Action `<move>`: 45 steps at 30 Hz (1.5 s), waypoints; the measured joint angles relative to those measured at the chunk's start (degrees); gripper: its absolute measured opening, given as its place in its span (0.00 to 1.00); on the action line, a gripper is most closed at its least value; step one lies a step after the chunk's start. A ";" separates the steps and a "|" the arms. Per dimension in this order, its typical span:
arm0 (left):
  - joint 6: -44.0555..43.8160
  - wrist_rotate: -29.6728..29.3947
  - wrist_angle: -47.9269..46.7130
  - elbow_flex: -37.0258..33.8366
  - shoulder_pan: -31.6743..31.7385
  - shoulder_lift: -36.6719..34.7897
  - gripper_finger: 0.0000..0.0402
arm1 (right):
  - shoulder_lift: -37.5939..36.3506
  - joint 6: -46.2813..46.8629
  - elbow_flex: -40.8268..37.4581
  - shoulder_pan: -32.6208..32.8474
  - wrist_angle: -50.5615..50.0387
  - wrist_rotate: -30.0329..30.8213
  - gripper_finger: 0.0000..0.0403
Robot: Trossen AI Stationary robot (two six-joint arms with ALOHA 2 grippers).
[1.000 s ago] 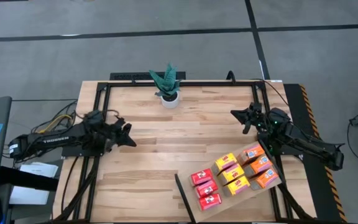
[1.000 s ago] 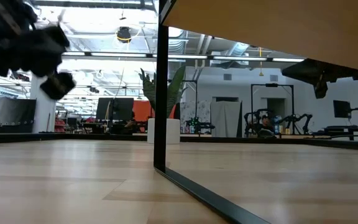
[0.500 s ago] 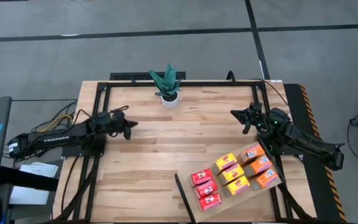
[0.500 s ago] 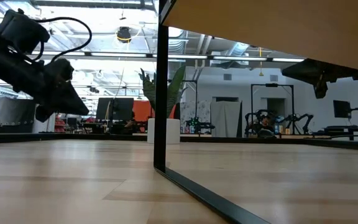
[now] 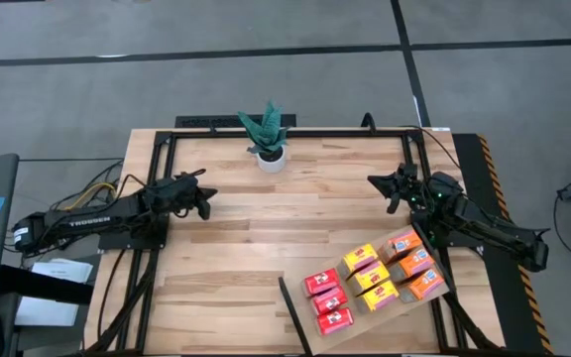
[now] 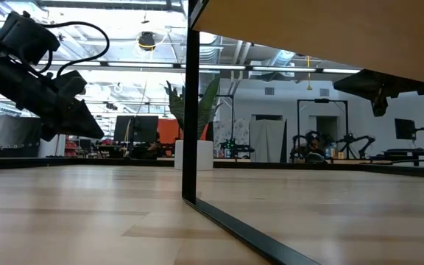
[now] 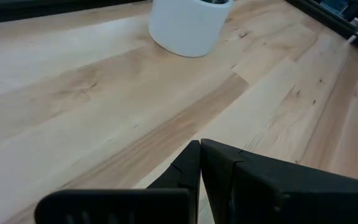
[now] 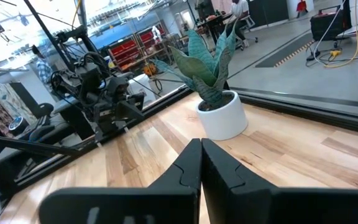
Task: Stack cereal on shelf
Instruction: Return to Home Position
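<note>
Found cereal (image 5: 370, 279) in three rows, red, yellow, orange, on shelf (image 6: 315, 33) at front right corner of bench (image 5: 266, 228). Judged stacking done; judged step in hand a return to rest. Noted left hand (image 5: 202, 202) over left part of bench, closed together, holding nothing. Noted right hand (image 5: 390, 188) by right edge, closed together, empty, apart from cereal. Recommend next: fold both arms clear, keeping right arm (image 5: 474, 230) off orange row (image 5: 412, 260) close beside it.

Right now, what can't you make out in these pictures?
- Print on the cereal boxes: too small from above.
- Cereal boxes in the low view: hidden by the shelf board.
- Plant: left wrist view's top edge cuts off the leaves; only its white pot shows.
</note>
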 joint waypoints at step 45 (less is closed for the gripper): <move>20.52 11.06 -3.50 0.76 -8.54 -24.70 0.00 | 0.39 0.02 -0.07 0.11 0.39 0.38 0.08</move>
